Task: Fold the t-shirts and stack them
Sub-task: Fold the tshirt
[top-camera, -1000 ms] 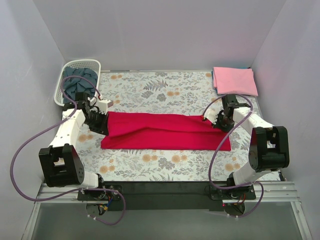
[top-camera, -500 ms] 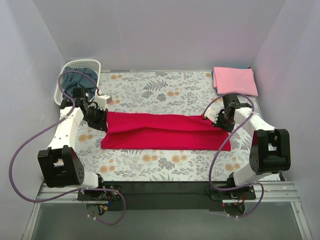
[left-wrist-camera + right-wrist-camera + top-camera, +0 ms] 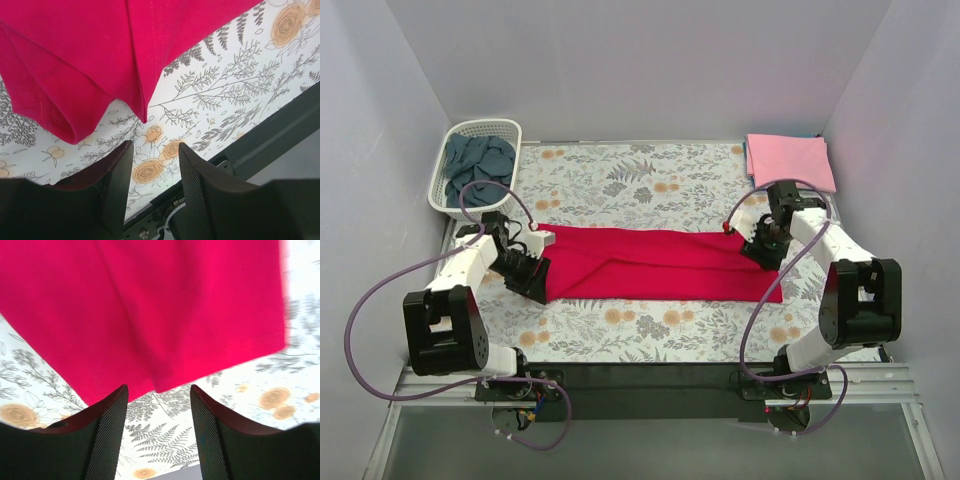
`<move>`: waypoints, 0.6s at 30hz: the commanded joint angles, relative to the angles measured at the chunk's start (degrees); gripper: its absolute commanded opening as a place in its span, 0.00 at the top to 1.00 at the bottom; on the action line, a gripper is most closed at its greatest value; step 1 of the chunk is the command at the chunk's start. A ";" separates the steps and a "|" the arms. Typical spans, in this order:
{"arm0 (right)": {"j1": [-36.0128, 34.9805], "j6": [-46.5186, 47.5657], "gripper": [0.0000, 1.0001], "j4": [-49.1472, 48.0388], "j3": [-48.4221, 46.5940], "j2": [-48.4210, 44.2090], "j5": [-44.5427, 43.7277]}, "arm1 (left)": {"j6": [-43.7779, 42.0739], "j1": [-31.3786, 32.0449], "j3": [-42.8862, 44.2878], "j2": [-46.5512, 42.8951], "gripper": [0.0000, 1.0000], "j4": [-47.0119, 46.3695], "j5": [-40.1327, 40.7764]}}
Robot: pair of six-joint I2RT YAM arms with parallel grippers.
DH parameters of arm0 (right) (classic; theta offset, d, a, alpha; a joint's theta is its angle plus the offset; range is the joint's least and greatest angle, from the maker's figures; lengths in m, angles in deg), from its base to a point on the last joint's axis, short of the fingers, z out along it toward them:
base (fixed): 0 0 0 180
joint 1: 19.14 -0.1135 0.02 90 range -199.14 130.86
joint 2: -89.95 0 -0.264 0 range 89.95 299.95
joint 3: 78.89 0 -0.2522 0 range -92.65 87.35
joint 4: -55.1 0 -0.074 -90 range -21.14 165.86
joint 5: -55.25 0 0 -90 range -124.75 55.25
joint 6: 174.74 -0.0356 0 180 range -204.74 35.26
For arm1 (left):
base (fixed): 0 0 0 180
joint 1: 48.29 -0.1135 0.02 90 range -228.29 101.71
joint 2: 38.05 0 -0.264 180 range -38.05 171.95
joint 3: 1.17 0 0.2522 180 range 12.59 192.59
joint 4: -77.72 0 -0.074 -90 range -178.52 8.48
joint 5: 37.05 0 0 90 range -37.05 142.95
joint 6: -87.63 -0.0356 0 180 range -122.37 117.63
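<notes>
The bright red t-shirt [image 3: 660, 265] lies folded into a long band across the floral cloth, and also shows in the left wrist view [image 3: 90, 55] and the right wrist view [image 3: 150, 300]. My left gripper [image 3: 532, 278] [image 3: 155, 165] hangs open just off the band's left end, with only the tablecloth between its fingers. At the right end my right gripper [image 3: 756, 250] [image 3: 159, 410] is open too, holding nothing. A folded light pink t-shirt [image 3: 788, 160] rests at the back right. The dark slate-blue t-shirt [image 3: 478, 160] is bundled in the basket.
A white lattice basket [image 3: 447, 176] stands at the back left corner. The grey floral cloth [image 3: 650, 180] covers the table. A black rail [image 3: 640, 375] runs along the near edge between the arm bases. White walls close in both sides and the back.
Both grippers have opened and let go of the red t-shirt's ends. The left gripper has swung toward the near edge, and the shirt now lies rumpled at its left end.
</notes>
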 commanded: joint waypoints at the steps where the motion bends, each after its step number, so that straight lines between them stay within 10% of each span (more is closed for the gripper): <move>1: -1.02 -3.51 0.40 8.07 -10.27 -0.41 8.81 | -1.43 -0.15 3.28 -3.06 0.57 -1.54 -4.32; 8: -11.74 -25.65 0.62 6.86 -29.34 10.99 21.38 | 4.29 -0.33 3.91 -0.24 0.57 -5.57 -8.10; 18: -31.59 -49.66 0.63 -6.40 -56.33 34.56 24.83 | 5.88 -1.38 -1.01 -2.17 0.59 -6.81 -9.77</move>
